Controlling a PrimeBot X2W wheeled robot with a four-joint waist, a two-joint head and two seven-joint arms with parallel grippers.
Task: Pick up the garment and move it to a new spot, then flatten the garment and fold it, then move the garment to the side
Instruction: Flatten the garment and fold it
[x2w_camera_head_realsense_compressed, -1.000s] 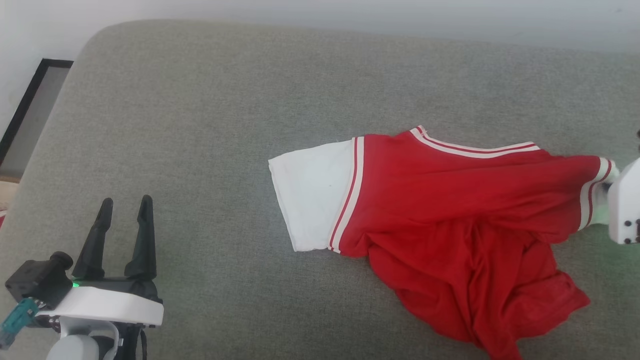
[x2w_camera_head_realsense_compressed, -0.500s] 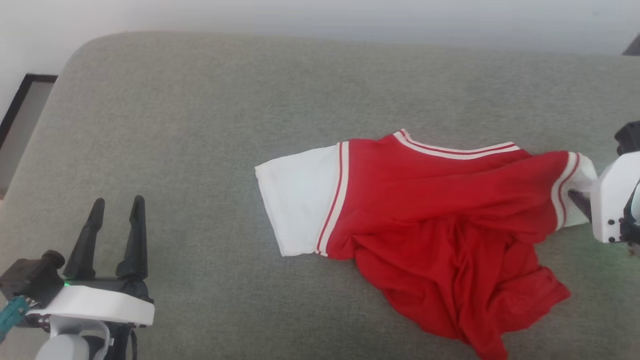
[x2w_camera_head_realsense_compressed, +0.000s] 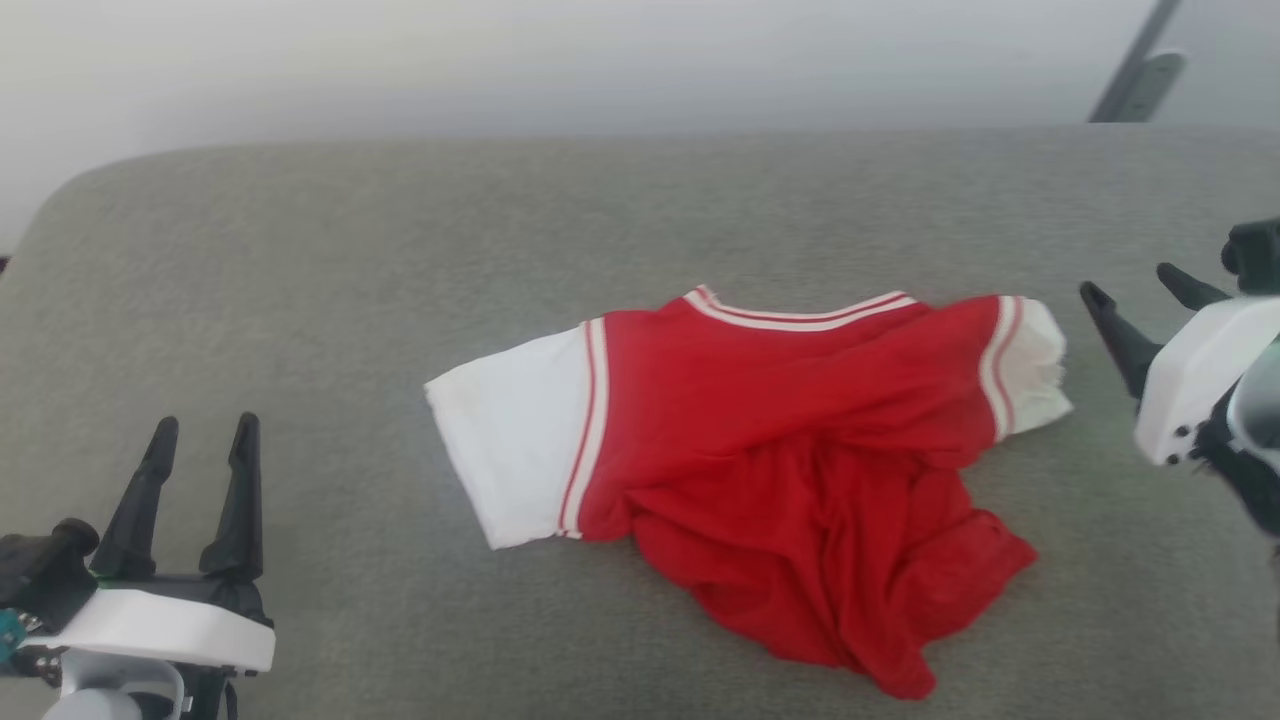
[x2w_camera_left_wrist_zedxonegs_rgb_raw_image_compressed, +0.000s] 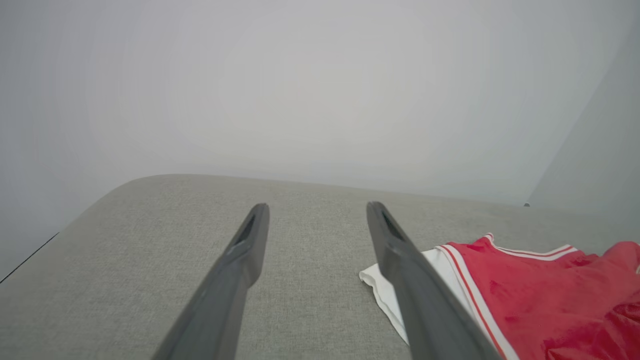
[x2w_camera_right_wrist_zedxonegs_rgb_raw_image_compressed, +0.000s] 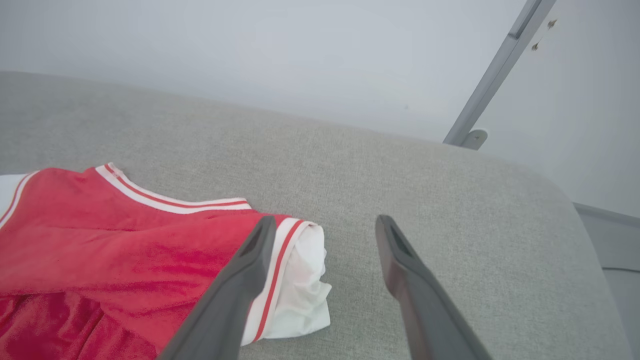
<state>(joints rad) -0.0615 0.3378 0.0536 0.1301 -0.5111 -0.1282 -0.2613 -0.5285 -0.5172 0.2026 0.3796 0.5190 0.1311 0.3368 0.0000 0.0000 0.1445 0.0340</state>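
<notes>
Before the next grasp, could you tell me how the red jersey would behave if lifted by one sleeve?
The garment will probably hang limp, since its lower half lies bunched in soft folds. It looks thin, so one pinch should likely lift it. Pushed across the woven grey cushion, it may wrinkle rather than slide.

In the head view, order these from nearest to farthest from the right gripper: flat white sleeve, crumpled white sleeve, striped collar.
1. Crumpled white sleeve, beside the right gripper.
2. Striped collar, far edge of the garment.
3. Flat white sleeve, garment's left end.
</notes>
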